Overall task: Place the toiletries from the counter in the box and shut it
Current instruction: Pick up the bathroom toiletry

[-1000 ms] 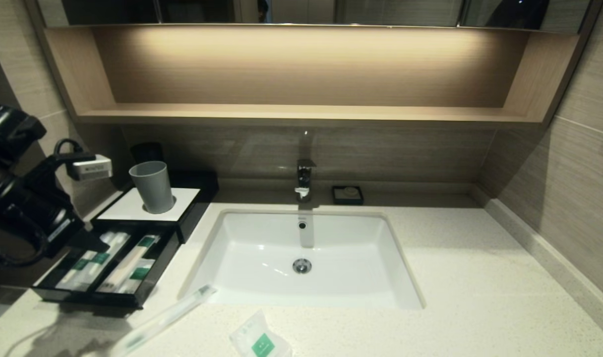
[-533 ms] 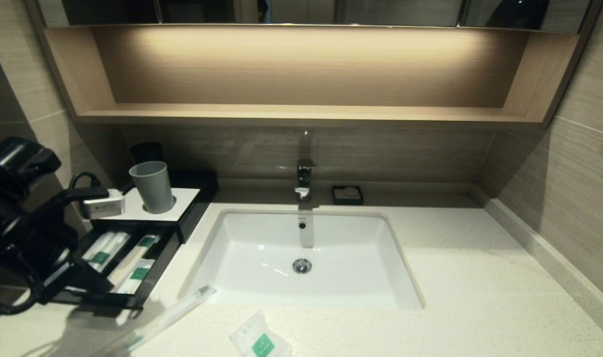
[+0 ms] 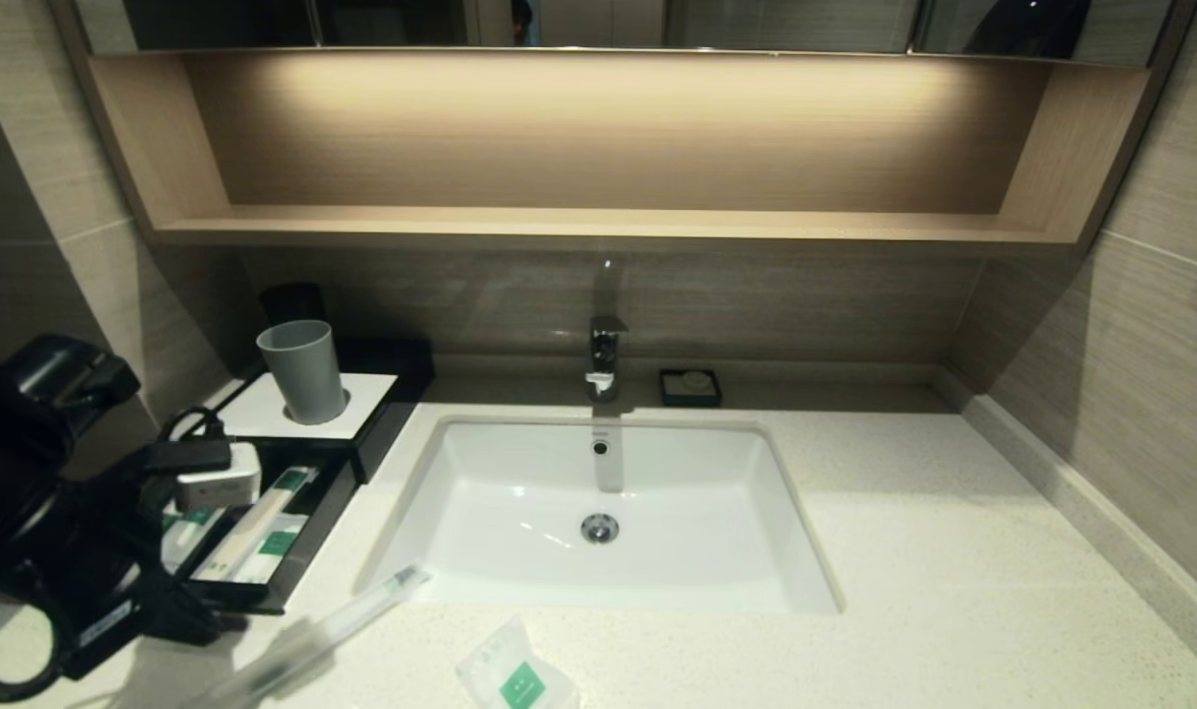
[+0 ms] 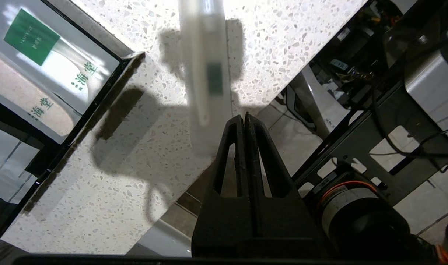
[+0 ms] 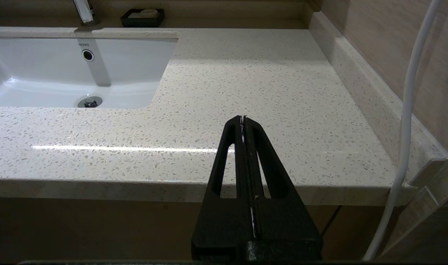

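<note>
One slim clear-wrapped stick [image 3: 362,611] lies slantwise on the counter [image 3: 904,551] in front of the sink. It also shows in the left wrist view [image 4: 205,55]. The flat sachet with a green label [image 3: 515,677] lies at the counter's front edge. The black box [image 3: 387,414] stands at the left with its drawer [image 3: 308,537] pulled open, holding several green-labelled packets. My left gripper [image 4: 244,117] is shut and empty, low over the counter's front edge, its tips just beside the stick's near end. My right gripper [image 5: 243,118] is shut and empty off the counter's front right edge.
A grey cup [image 3: 303,369] stands on the box's white top panel. The white sink [image 3: 598,581] fills the middle, with a faucet [image 3: 603,354] and a small black soap dish [image 3: 690,386] behind it. The drawer's corner [image 4: 130,59] is near my left gripper. A wooden shelf runs above.
My left arm has come down and toward the counter's front edge, from above the open drawer to the near end of the stick. The stick's near end now looks blurred.
</note>
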Controlling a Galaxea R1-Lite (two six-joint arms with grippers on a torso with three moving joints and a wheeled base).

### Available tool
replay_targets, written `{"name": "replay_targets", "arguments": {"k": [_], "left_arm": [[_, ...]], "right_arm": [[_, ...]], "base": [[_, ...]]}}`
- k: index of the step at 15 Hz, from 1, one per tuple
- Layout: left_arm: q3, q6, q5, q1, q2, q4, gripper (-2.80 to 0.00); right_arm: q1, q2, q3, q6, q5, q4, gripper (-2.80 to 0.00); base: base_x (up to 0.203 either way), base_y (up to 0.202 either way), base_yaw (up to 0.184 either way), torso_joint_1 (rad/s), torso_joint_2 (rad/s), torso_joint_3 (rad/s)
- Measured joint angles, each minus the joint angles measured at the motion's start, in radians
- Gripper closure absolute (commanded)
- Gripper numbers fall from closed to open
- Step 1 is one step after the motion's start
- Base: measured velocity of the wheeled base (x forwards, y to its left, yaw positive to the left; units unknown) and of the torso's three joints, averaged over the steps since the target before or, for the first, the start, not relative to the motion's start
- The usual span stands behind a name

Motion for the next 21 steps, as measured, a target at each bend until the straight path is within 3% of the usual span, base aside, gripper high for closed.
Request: {"name": "replay_targets", "arguments": {"k": [10,13,21], "left_arm": [[0.161,0.001,0.033,-0.003,0.035,-0.284,0.00],[0.164,-0.009,0.033,-0.039,0.060,-0.344,0.00],[0.057,-0.131,0.025,-0.193,0.111,-0.378,0.00]], "right_arm": [[0.000,0.000,0.000,0.000,0.000,0.000,0.00],[0.000,0.000,0.000,0.000,0.000,0.000,0.00],[0.000,0.000,0.000,0.000,0.000,0.000,0.00]], "base": [[0.000,0.000,0.000,0.000,0.00,0.000],[0.000,0.000,0.000,0.000,0.00,0.000],[0.000,0.000,0.000,0.000,0.00,0.000]]}}
